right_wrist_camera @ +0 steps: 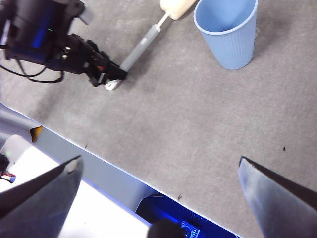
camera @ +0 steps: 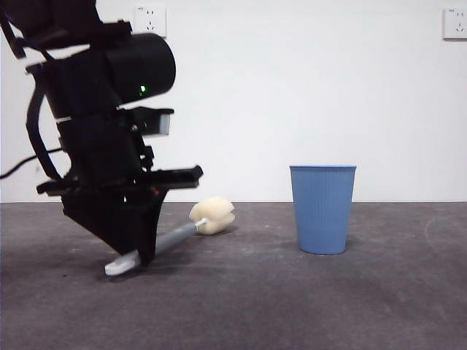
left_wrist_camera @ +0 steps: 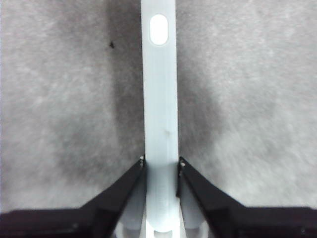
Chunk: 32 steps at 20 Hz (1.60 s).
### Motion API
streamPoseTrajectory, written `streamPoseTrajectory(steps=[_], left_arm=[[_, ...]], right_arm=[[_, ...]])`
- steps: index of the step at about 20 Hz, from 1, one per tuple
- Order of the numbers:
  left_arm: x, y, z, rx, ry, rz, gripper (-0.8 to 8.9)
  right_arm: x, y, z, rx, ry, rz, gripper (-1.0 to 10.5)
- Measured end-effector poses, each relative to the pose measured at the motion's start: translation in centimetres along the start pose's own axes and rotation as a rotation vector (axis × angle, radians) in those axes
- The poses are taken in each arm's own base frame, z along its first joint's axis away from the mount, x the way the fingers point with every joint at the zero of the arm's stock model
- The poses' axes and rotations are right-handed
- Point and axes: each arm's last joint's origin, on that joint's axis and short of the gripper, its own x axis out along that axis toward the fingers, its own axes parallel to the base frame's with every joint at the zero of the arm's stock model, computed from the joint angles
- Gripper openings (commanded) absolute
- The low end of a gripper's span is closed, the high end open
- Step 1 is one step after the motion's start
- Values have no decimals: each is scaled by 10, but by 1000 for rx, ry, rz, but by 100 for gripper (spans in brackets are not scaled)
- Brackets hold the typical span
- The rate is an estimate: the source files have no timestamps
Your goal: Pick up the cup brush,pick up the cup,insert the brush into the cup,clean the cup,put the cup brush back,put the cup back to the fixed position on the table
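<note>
The cup brush [camera: 179, 235] lies slanted on the table [camera: 292, 306], with its cream sponge head [camera: 213, 215] towards the back and its white end [camera: 120, 265] towards the front. My left gripper [camera: 142, 254] reaches down on the left and is shut on the grey handle [left_wrist_camera: 159, 99] near the white end; both jaws press the handle's sides. I cannot tell whether the brush is off the table. The blue ribbed cup [camera: 322, 209] stands upright, right of the brush. My right gripper [right_wrist_camera: 159, 161] is open, empty and high above the table's front edge, with the cup [right_wrist_camera: 229, 30], the brush [right_wrist_camera: 141, 47] and the left gripper [right_wrist_camera: 106, 77] in its view.
The table's front edge [right_wrist_camera: 99, 153] runs slanted across the right wrist view, with a white surface and equipment below it. A white wall with two sockets [camera: 149, 20] stands behind the table. A black cable [camera: 18, 169] hangs at the left arm.
</note>
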Motion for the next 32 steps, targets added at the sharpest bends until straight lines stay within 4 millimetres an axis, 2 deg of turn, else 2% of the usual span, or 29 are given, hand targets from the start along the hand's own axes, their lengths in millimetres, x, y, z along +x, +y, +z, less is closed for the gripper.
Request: streamPoseTrajectory(steps=[3, 7, 9, 12, 17, 19, 22, 28, 32], left_arm=[[-22, 1, 3, 4, -51, -16, -12], [-66, 4, 4, 16, -147, -45, -12], [-89, 7, -1, 29, -184, -54, -12], [-123, 13, -10, 48, -243, -68, -12], [-163, 22, -28, 62, -310, -83, -12], [-172, 24, -34, 69, -315, -83, -12], [-178, 27, -41, 74, -306, -80, -12], [-179, 29, -46, 81, -265, -69, -12], [-179, 29, -47, 81, -258, -68, -9]], right_arm=[[3, -2, 3, 1, 0, 0, 626], [18, -13, 19, -16, -53, 0, 626], [37, -23, 21, -4, -54, 9, 627], [76, -34, 15, -5, -54, 43, 627], [141, -31, 0, -84, -96, -70, 627], [161, -29, -5, -117, -117, -129, 627], [183, -29, -1, -143, -169, -208, 627], [222, -48, 0, -164, -206, -231, 627], [237, -61, 1, -167, -260, -247, 627]])
